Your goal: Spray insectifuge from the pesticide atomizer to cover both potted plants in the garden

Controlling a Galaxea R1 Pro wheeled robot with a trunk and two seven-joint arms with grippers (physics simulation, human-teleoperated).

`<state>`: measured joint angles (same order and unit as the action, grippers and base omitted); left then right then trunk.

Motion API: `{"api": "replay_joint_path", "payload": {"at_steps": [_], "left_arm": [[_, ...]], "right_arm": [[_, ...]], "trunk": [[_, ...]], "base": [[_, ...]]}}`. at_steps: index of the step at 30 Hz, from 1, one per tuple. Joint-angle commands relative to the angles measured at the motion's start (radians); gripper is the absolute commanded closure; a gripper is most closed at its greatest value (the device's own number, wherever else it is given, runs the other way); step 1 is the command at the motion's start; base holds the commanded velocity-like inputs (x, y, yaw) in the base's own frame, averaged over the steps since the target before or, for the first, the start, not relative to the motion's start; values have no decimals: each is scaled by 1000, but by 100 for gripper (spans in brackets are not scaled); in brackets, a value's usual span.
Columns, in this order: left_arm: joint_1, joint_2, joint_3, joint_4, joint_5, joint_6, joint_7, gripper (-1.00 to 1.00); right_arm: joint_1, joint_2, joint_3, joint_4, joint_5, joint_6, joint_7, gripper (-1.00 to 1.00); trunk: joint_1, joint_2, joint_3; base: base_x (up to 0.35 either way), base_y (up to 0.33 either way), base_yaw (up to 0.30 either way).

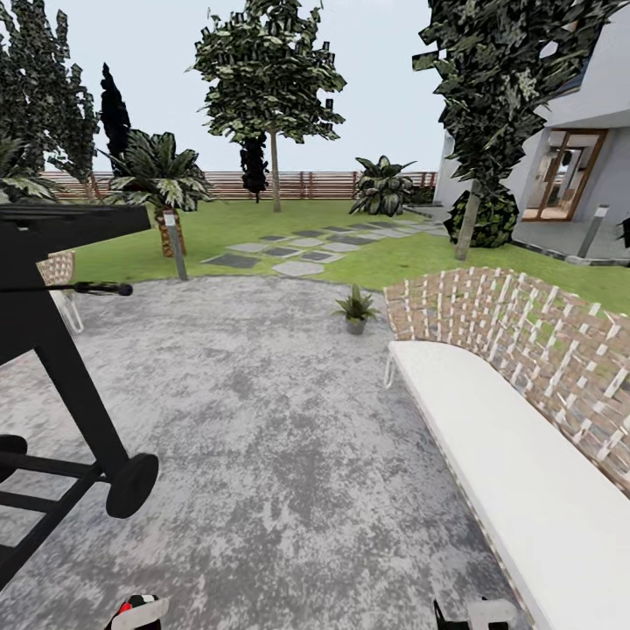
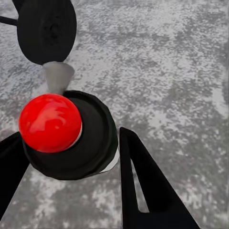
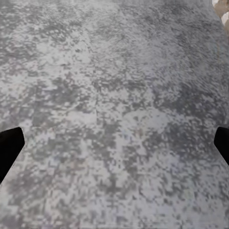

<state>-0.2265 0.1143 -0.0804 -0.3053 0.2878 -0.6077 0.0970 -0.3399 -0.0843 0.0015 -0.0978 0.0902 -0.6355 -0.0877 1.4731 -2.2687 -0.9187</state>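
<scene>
My left gripper (image 2: 69, 152) is shut on the pesticide atomizer (image 2: 93, 138). In the left wrist view the atomizer appears from above, a dark round body with a glossy red spot (image 2: 50, 122) and a whitish nozzle, black fingers (image 2: 138, 176) on both sides. It peeks in at the head view's lower edge (image 1: 138, 610). One potted plant (image 1: 355, 308), a low green rosette in a grey pot, stands at the far rim of the mottled grey patio (image 1: 262, 420), several steps ahead. My right gripper (image 3: 114, 148) hangs open over bare paving, low in the head view (image 1: 477, 617).
A black wheeled grill cart (image 1: 52, 350) stands close on the left, its wheel (image 1: 131, 484) near my left arm. A white-cushioned woven bench (image 1: 525, 472) lines the right. Beyond lie the lawn, a grey bollard lamp (image 1: 175, 245), stepping stones (image 1: 297, 249) and the wooden fence (image 1: 306, 185).
</scene>
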Motion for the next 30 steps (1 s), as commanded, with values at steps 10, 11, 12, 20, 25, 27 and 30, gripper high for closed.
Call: {"api": "replay_joint_path", "payload": {"at_steps": [10, 11, 12, 20, 25, 27, 30], "left_arm": [[-1, 1, -7, 0, 4, -3, 9, 100], [-1, 1, -8, 0, 4, -3, 9, 100], [-1, 1, -7, 0, 4, -3, 9, 100], [-1, 1, -7, 0, 4, -3, 9, 100], [-1, 1, -7, 0, 4, -3, 9, 100], [-1, 2, -7, 0, 4, -3, 9, 100], [-1, 2, -7, 0, 4, -3, 9, 100]], "right_arm": [[-1, 10, 0, 1, 10, -2, -10, -100], [-1, 11, 0, 1, 10, -2, -10, -100], [-1, 11, 0, 1, 10, -2, -11, -100], [-1, 11, 0, 1, 10, -2, -11, -100], [-1, 11, 0, 1, 10, -2, -11, -100], [-1, 11, 0, 1, 10, -2, -11, -100], [-1, 11, 0, 1, 10, -2, -11, -100]], "trunk": [[0, 0, -1], [0, 0, -1], [0, 0, -1], [0, 0, -1], [0, 0, -1], [0, 0, -1], [0, 0, -1]], "base": [[339, 0, -2], [339, 0, 0], [339, 0, 0], [339, 0, 0], [339, 0, 0], [339, 0, 0], [339, 0, 0]]}}
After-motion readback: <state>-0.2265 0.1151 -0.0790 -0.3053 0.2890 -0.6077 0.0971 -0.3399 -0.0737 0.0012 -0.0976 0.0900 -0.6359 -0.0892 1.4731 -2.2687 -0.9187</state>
